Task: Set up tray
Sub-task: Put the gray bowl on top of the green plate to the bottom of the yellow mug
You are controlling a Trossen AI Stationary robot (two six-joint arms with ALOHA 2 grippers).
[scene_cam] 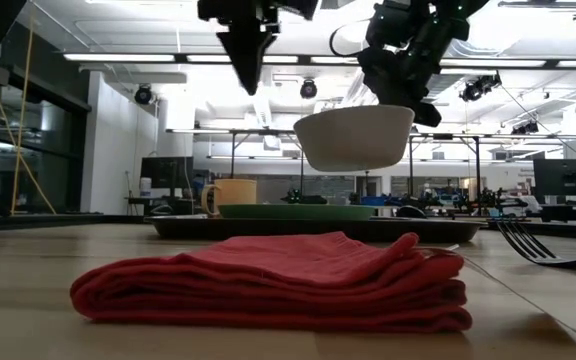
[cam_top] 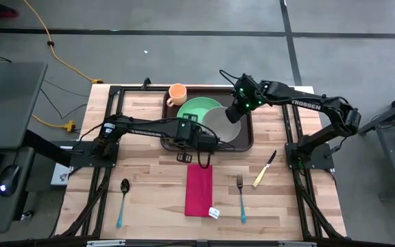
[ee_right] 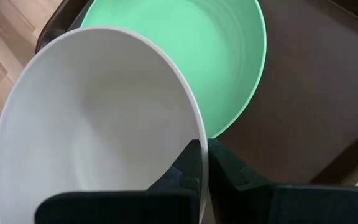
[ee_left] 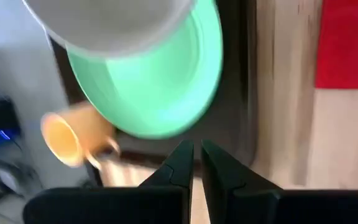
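Observation:
The dark brown tray (cam_top: 247, 132) lies at the table's far middle and carries a round green plate (cam_top: 196, 108) and an orange mug (cam_top: 177, 92). My right gripper (cam_top: 233, 115) is shut on a white bowl (scene_cam: 353, 138), which hangs over the plate (scene_cam: 298, 211) and the tray (scene_cam: 418, 228). My left gripper (cam_top: 210, 140) hovers slightly open over the tray's near edge and touches nothing; in the low view it (scene_cam: 248, 60) points down, high above the table. Its fingers (ee_left: 196, 163) show almost no gap. My right gripper pinches the white bowl by its rim (ee_right: 194, 134), with one finger inside the bowl and one outside. The fingers come from above, pointing down. The bowl is lifted clear, about upright with its mouth up, above the green plate (ee_right: 229, 56).
A folded red napkin (cam_top: 199, 189) lies on the wood near the tray's near edge. A spoon (cam_top: 123, 199) lies to its left, a fork (cam_top: 241, 195) to its right, and a knife (cam_top: 265, 169) farther right. Bare tray floor (ee_right: 303, 93) shows beside the plate.

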